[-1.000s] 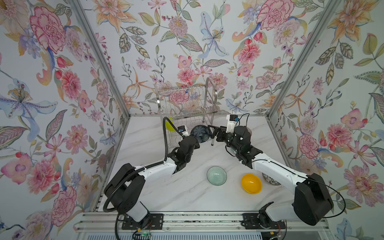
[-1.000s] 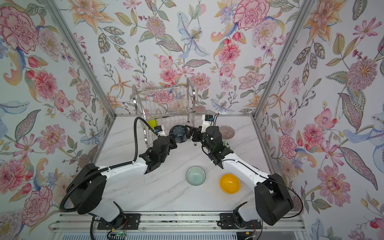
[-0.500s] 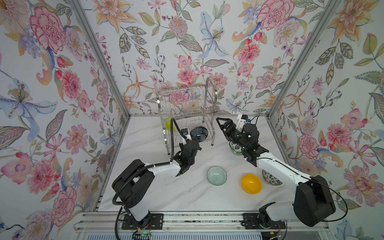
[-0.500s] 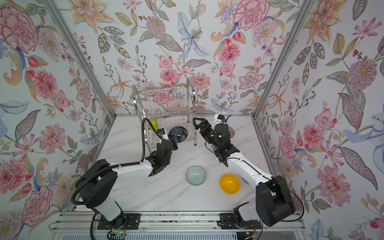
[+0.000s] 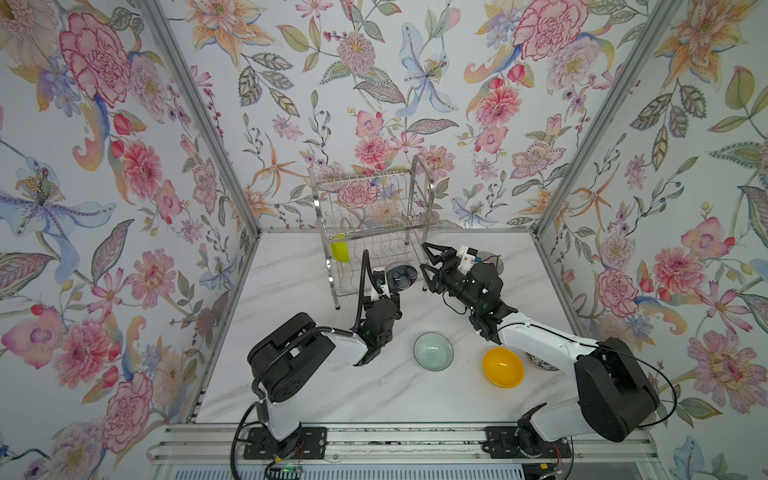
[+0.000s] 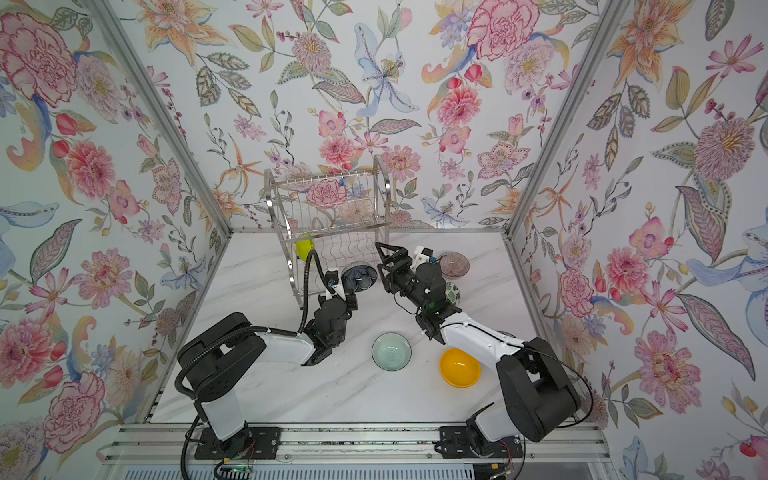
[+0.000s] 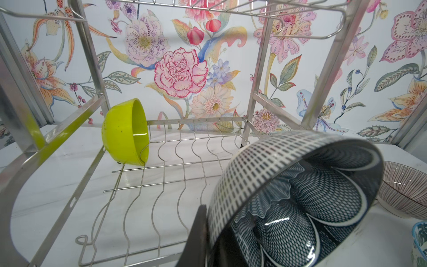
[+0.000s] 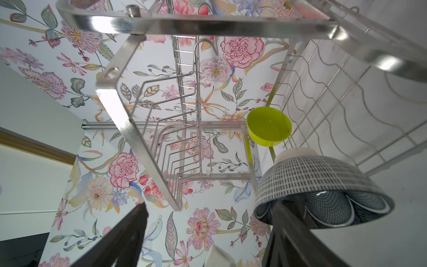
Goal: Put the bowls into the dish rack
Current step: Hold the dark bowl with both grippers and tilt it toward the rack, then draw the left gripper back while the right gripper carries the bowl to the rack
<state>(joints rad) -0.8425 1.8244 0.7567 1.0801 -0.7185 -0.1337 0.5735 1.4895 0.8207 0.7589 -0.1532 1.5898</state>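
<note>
The silver dish rack [image 5: 370,208] [image 6: 328,199] stands at the back with a lime green bowl [image 5: 340,248] [image 7: 124,131] on edge in its lower tier. My left gripper [image 5: 388,286] [image 7: 215,245] is shut on the rim of the dark navy floral bowl [image 5: 401,276] [image 7: 300,196], tilted at the tier's front right corner. My right gripper [image 5: 424,257] [image 8: 208,238] is open just right of that bowl [image 8: 318,185], nothing between its fingers. A pale green bowl [image 5: 433,351] and an orange-yellow bowl [image 5: 503,368] sit on the table in front.
A pinkish ribbed bowl [image 6: 455,264] and a white bowl with green leaves [image 6: 453,293] sit right of the rack, partly behind my right arm. Another bowl [image 5: 540,363] is mostly hidden under that arm. The rack's right front leg [image 5: 424,266] is beside my right fingers.
My right gripper drew away from the navy bowl to the right, then came partway back toward the rack's right side. My left arm has folded in, the navy bowl staying at the rack's front.
</note>
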